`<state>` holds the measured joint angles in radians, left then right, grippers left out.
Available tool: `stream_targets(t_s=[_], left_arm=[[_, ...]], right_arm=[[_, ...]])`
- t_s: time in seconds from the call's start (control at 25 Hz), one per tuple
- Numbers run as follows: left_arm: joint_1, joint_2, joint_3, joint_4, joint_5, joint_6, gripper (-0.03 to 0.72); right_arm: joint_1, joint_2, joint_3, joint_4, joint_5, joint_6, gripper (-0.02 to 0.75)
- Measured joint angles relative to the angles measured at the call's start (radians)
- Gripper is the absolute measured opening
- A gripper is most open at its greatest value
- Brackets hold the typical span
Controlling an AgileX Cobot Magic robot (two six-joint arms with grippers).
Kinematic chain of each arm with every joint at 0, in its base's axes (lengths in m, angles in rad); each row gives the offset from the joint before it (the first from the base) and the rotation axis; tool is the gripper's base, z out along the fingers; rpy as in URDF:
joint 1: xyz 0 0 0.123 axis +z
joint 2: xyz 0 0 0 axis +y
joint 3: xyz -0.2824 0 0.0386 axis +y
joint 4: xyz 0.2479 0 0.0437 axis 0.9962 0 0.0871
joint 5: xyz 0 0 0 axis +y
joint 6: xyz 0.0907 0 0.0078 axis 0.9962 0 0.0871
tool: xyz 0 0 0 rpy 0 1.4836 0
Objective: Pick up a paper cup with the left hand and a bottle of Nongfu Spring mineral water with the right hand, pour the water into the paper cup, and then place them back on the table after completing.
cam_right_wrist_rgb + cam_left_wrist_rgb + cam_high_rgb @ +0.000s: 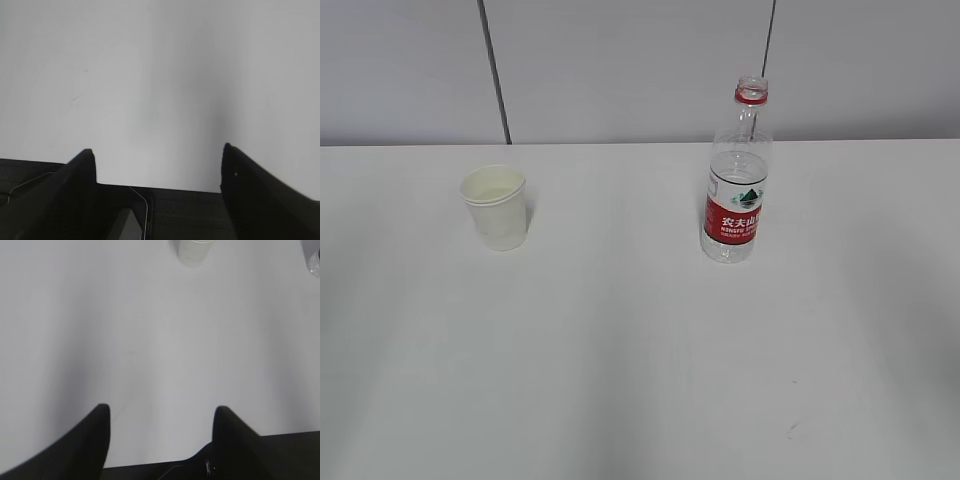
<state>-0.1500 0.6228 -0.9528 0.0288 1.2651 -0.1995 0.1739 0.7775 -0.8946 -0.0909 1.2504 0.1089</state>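
A white paper cup [496, 207] stands upright on the white table [620, 360], left of centre. A clear Nongfu Spring bottle [737, 178] with a red label and no cap stands upright to its right, holding clear water up to about its shoulder. Neither arm shows in the exterior view. In the left wrist view my left gripper [161, 410] is open and empty, high over bare table, with the cup [194, 251] far ahead at the top edge and the bottle's side [314, 261] at the top right. My right gripper [157, 150] is open and empty over bare table.
A grey panelled wall [640, 60] with dark seams stands behind the table's far edge. The table's near edge [175, 189] shows just under my right gripper, and likewise under my left gripper [150, 465].
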Motion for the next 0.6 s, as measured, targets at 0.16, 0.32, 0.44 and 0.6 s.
stream_targets(t_s=[0.16,0.32,0.44,0.6], left_arm=[[0.000,-0.125,0.043,0.001,0.002,0.013,0.406],[0.000,-0.244,0.096,0.001,0.005,0.015,0.406],[0.000,-0.329,0.147,0.001,0.008,0.015,0.405],[0.000,-0.443,0.223,0.000,0.014,0.015,0.405]], right_arm=[[0.000,-0.106,0.075,-0.005,0.002,0.000,0.572],[0.000,-0.211,0.139,-0.010,0.004,-0.004,0.572],[0.000,-0.290,0.183,-0.019,0.004,-0.010,0.572],[0.000,-0.394,0.246,-0.020,0.005,-0.021,0.572]])
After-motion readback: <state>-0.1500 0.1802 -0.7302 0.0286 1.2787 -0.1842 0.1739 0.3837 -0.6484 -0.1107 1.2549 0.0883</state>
